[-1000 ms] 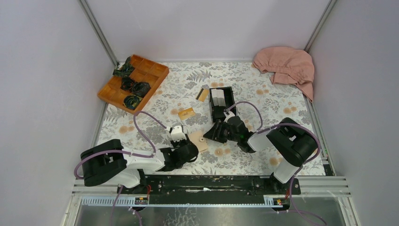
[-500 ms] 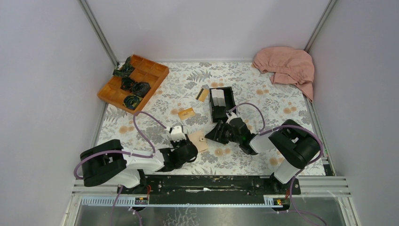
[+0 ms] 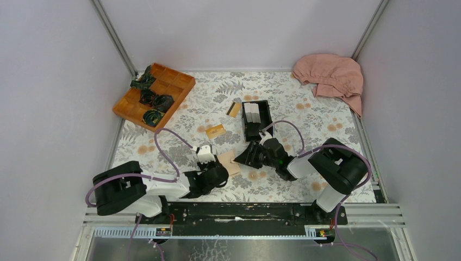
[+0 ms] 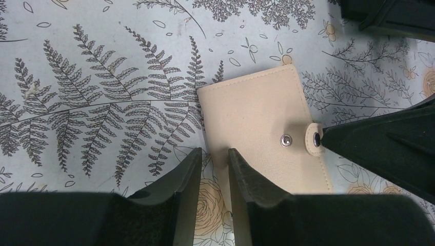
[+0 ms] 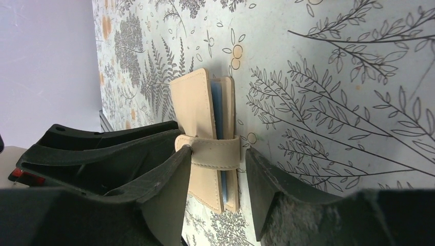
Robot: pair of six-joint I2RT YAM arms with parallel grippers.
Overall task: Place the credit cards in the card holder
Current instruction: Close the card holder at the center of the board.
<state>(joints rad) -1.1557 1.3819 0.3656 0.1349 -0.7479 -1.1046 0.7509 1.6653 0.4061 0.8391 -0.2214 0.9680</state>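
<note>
While left gripper (image 4: 214,155) stays barely parted, right gripper (image 5: 218,154) has edged nearer, open astride card holder (image 5: 197,105).

The card holder (image 4: 261,128) is tan-beige with a silver snap, and a blue layer, perhaps a lining, shows at its edge. The credit cards (image 3: 216,131) are orange-gold, one black-banded. The tablecloth (image 4: 102,77) is pale, printed with grey ferns and orange blossoms. The tray (image 3: 179,81) is orange and the cloth (image 3: 331,76) pink.
</note>
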